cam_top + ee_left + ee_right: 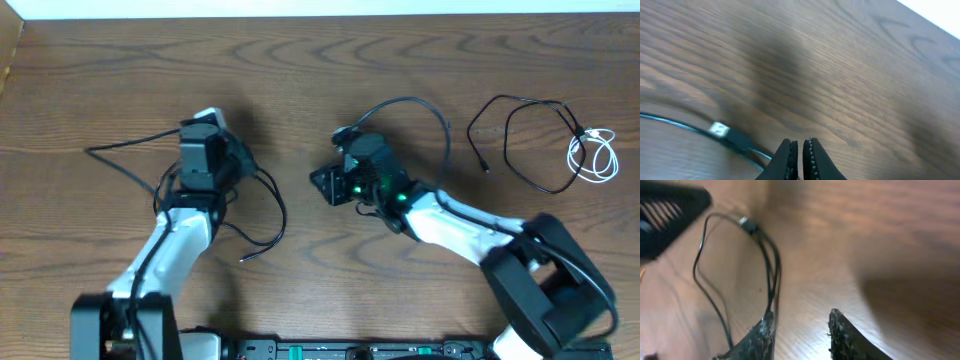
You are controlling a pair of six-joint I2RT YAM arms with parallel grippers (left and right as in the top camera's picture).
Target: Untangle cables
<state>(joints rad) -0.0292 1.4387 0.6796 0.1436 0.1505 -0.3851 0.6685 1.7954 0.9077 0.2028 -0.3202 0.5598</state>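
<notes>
Wooden table; white cable overhead only.

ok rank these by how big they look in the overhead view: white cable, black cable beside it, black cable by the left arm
1. black cable by the left arm: widest spread, though part of it is hidden
2. black cable beside the white one: open loop
3. white cable: small tight coil
</notes>
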